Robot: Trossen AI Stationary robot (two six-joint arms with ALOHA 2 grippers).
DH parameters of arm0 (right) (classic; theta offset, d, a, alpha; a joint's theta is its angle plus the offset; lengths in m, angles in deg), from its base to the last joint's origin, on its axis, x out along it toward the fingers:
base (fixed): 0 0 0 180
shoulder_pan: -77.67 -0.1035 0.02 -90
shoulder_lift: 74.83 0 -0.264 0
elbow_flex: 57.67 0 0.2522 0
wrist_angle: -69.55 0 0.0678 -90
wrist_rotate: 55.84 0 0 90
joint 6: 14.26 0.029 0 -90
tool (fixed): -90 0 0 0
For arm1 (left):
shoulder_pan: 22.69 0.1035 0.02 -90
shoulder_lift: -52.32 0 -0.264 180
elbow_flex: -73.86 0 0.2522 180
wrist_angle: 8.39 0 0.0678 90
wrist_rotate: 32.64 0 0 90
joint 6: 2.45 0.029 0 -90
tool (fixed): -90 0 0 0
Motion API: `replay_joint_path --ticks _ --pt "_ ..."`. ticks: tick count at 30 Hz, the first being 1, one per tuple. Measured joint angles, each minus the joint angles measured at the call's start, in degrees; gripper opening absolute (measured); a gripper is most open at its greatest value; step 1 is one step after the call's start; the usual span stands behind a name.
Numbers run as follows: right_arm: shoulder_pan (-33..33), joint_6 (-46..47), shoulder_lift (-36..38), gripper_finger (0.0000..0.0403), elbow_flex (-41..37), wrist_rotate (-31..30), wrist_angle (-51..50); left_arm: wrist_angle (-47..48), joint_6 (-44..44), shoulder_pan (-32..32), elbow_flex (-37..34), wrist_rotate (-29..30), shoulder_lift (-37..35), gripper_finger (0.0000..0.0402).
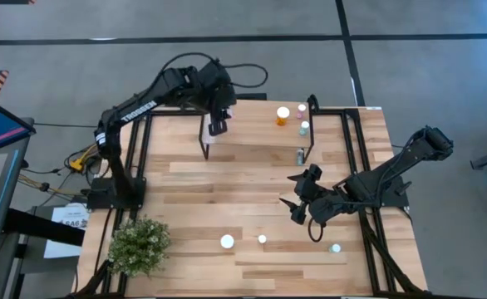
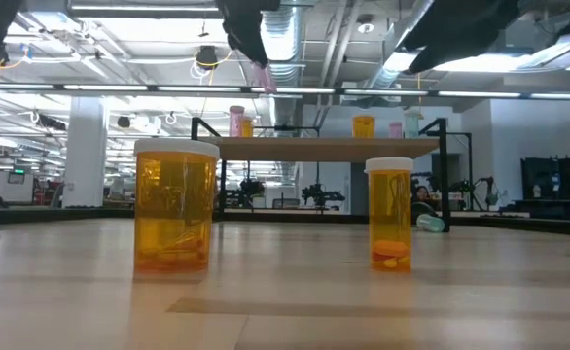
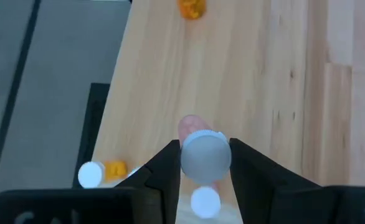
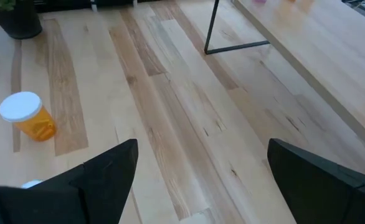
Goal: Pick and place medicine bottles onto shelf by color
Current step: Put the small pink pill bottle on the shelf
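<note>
Up over the shelf [image 1: 252, 133], the left gripper [image 3: 202, 163] clasps what looks like a pink medicine bottle [image 3: 198, 149]; the right gripper [image 1: 296, 199] hangs spread wide above the table [image 1: 194, 191].

A large industrial lab or workshop hall is indicated by exposed ceiling ducts [image 2: 285, 29], strip lighting, a taped concrete floor [image 1: 227, 33] (grey), and distant equipment benches.

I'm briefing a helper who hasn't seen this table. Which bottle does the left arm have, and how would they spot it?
Find the shelf at the table's far edge. Over its left end hangs the left gripper, shut on a pink bottle with a white cap. It alone is held in the air; the other bottles rest on wood.
</note>
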Motion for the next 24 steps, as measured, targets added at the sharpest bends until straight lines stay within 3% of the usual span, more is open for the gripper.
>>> replay_joint_path --ticks 5,10,24 --pt "0.5 0.0 0.0 0.0377 0.0 0.0 0.9 1.7 1.8 1.7 5.1 -0.8 4.5 0.0103" --pt "0.5 0.1 0.0 0.0377 0.0 -0.1 1.6 6.9 3.4 2.5 15.1 -0.8 11.5 0.0103" --pt "0.3 1.4 0.0 0.0377 0.0 -0.1 1.2 5.0 4.0 7.5 13.2 -2.5 16.3 0.0103"
